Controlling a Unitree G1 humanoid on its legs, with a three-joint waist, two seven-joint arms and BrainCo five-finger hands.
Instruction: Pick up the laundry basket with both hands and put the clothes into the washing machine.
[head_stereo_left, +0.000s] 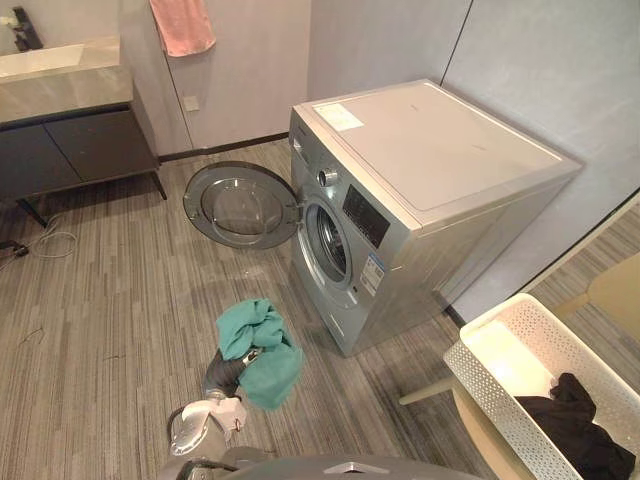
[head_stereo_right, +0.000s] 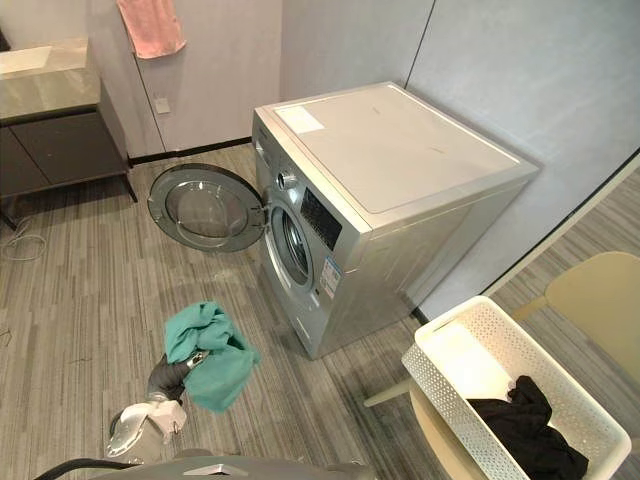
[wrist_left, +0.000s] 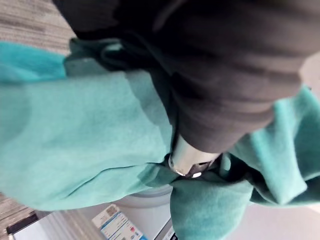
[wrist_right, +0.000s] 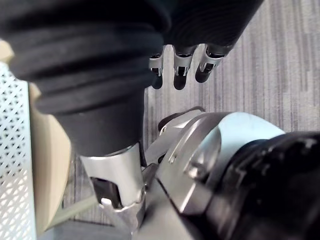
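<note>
Near the washing machine (head_stereo_left: 400, 190) door (head_stereo_left: 240, 205): left hand (head_stereo_left: 233, 372), fingers curled round teal garment (head_stereo_left: 262, 350).
Right hand (wrist_right: 182, 62): fingers relaxed, holding nothing.
Laundry basket (head_stereo_left: 482, 385): on chair (head_stereo_left: 620, 290), black garment (head_stereo_left: 575, 420) inside.

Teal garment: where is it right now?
In the left eye view the teal garment hangs bunched in the left hand, above the floor, before the open door of the washing machine.

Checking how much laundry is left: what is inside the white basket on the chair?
The white laundry basket holds a black garment bunched at its near end; the rest shows bare white bottom. Anything under the garment is covered. The left hand holds a teal cloth outside it.
</note>
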